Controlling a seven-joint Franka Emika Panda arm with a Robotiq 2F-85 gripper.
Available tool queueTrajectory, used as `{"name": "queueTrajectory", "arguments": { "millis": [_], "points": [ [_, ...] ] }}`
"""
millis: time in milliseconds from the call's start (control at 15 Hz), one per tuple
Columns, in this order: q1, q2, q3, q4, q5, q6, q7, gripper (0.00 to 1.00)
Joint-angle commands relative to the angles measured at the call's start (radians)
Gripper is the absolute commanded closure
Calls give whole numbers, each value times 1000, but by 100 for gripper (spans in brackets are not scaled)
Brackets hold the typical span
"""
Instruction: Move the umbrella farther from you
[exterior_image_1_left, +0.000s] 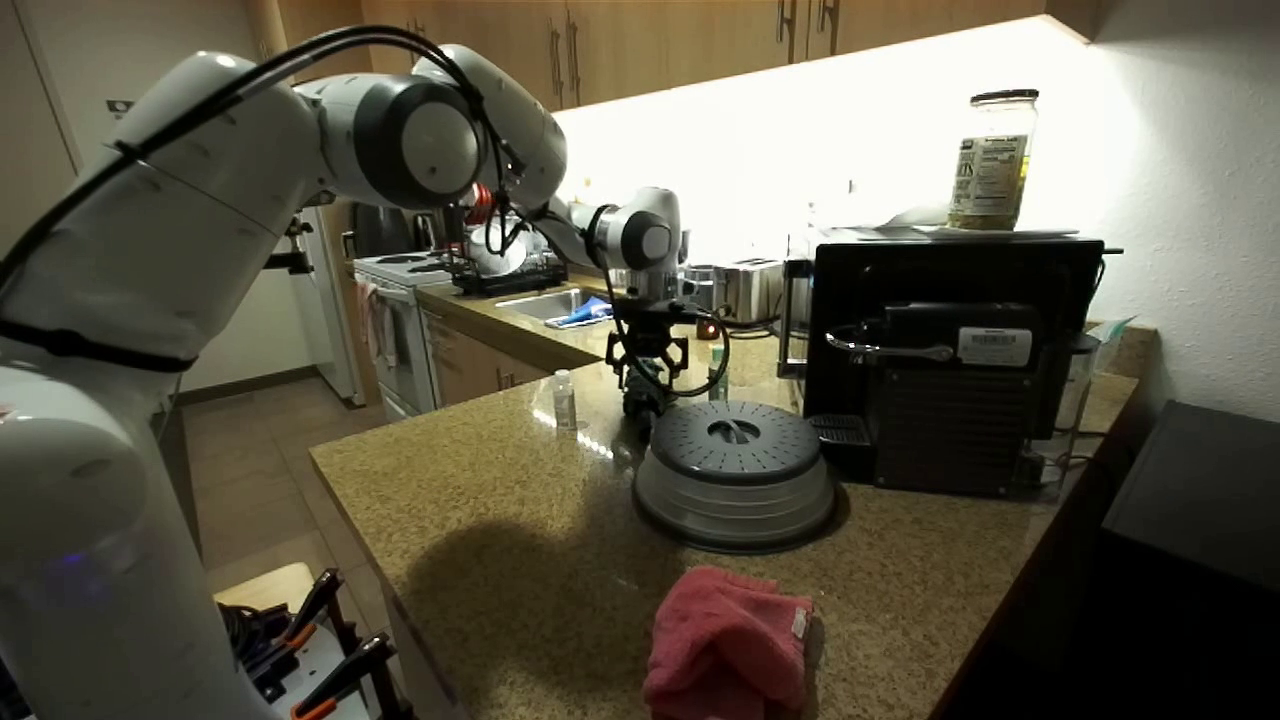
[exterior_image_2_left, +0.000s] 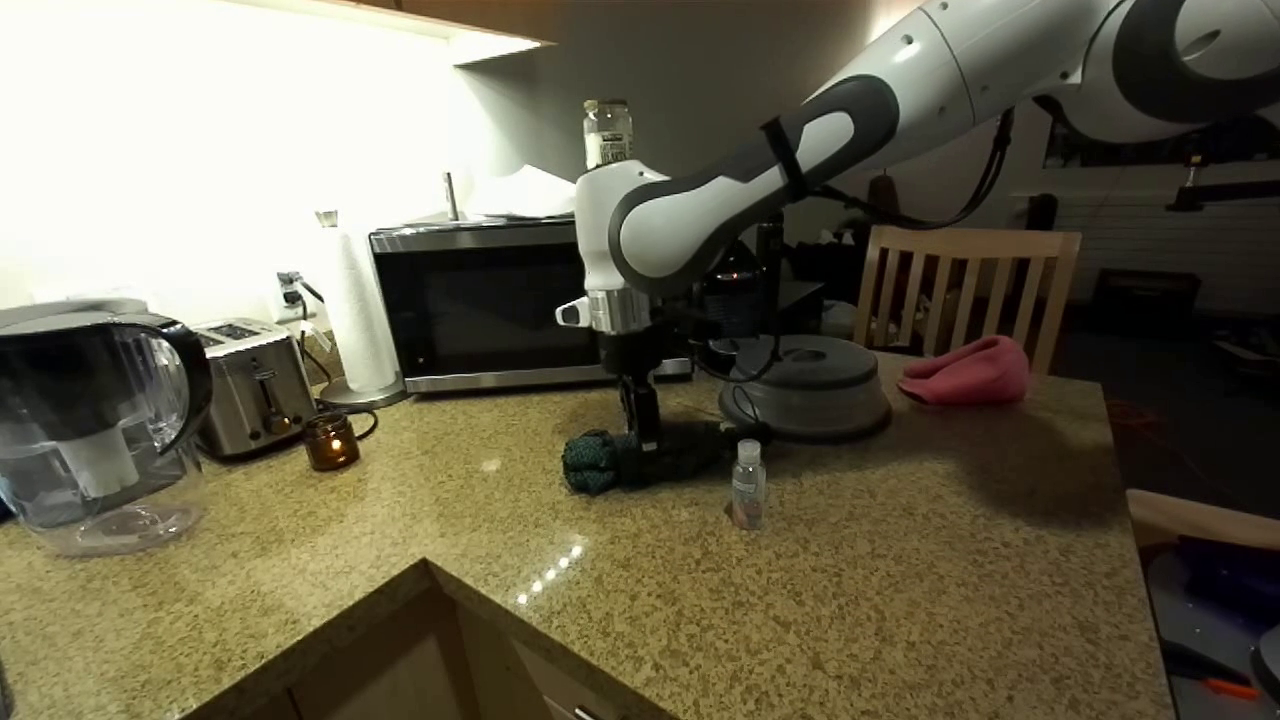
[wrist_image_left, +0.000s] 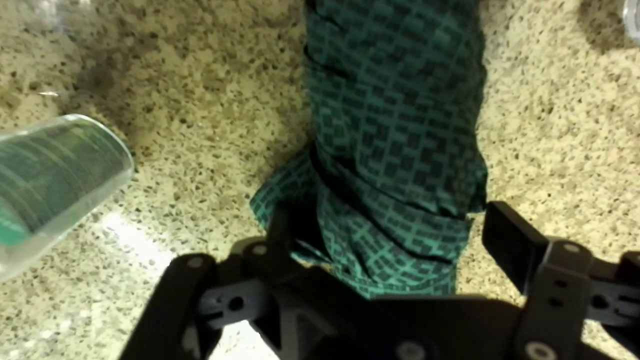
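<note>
The umbrella, a folded dark green-teal patterned bundle (wrist_image_left: 400, 115), lies on its side on the speckled counter. It also shows in both exterior views (exterior_image_2_left: 592, 464) (exterior_image_1_left: 642, 392), partly behind the gripper. In an exterior view its dark end points toward the grey domed lid. My gripper (wrist_image_left: 392, 220) is low over the umbrella, with one finger on each side of it. In the wrist view the right finger stands apart from the cloth, with counter showing between. The left finger overlaps a loose flap; I cannot tell whether it touches. The gripper is open.
A grey domed lid (exterior_image_1_left: 735, 480) stands close beside the umbrella, with a pink cloth (exterior_image_1_left: 730, 640) beyond it. A small clear bottle (exterior_image_2_left: 748, 488) stands on one side, and a green-marked clear container (wrist_image_left: 60, 175) on the other. A microwave (exterior_image_2_left: 480, 310) stands behind.
</note>
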Motion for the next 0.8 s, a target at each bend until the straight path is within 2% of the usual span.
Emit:
{"name": "queueTrajectory", "arguments": {
  "millis": [0, 400, 733],
  "points": [
    [1, -113, 0, -73, -2, -37, 41, 0],
    [43, -247, -1, -125, 18, -179, 212, 0],
    [49, -334, -10, -227, 98, -179, 407, 0]
  ]
}}
